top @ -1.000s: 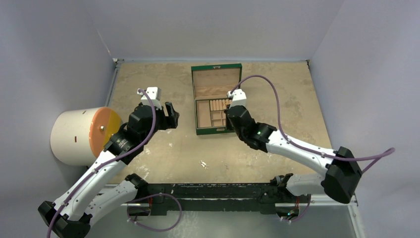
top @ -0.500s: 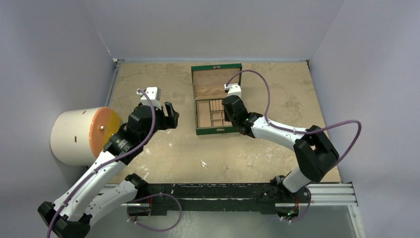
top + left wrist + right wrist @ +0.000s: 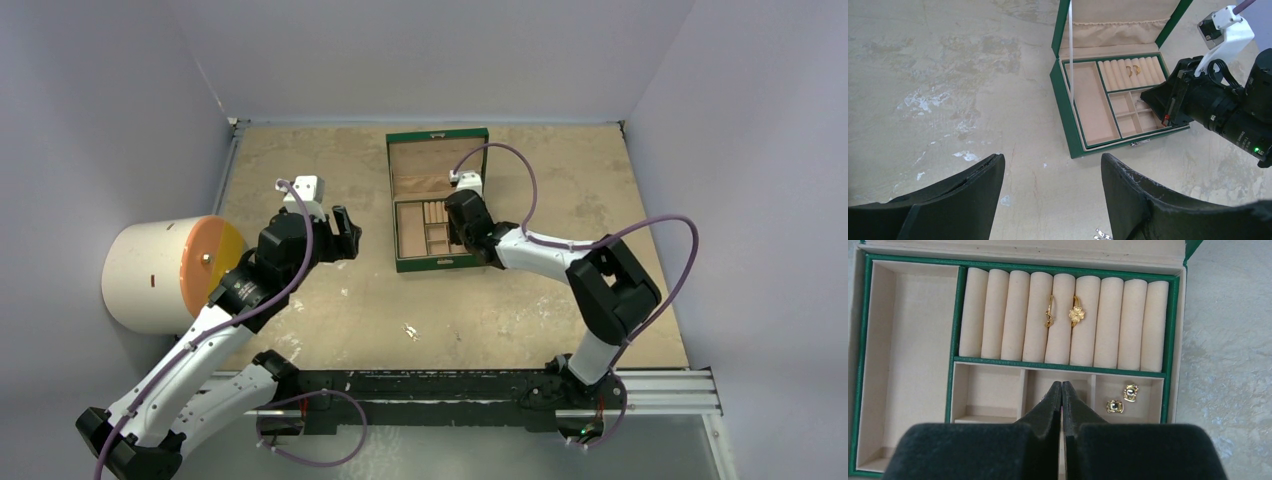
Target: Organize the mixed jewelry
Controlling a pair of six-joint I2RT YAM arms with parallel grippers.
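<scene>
The green box [image 3: 437,265] lies open at the table's middle back. In the right wrist view two gold rings [image 3: 1077,314] sit in its ring rolls and two gold studs [image 3: 1114,406] lie in the right small compartment. My right gripper [image 3: 1062,385] is shut, its tips over the middle small compartment; I cannot make out anything between them. It hangs over the box's right half [image 3: 452,228]. A small glittery piece [image 3: 410,330] lies on the bare table, also at the bottom edge of the left wrist view [image 3: 1103,234]. My left gripper [image 3: 1050,162] stands open and empty, left of the box [image 3: 345,225].
A white cylinder with an orange end [image 3: 165,270] lies at the table's left edge. The box's raised lid [image 3: 437,155] stands behind the tray. Grey walls close in the table on three sides.
My right arm has folded its elbow inward and its gripper has come down lower over the box. The left arm has not moved.
</scene>
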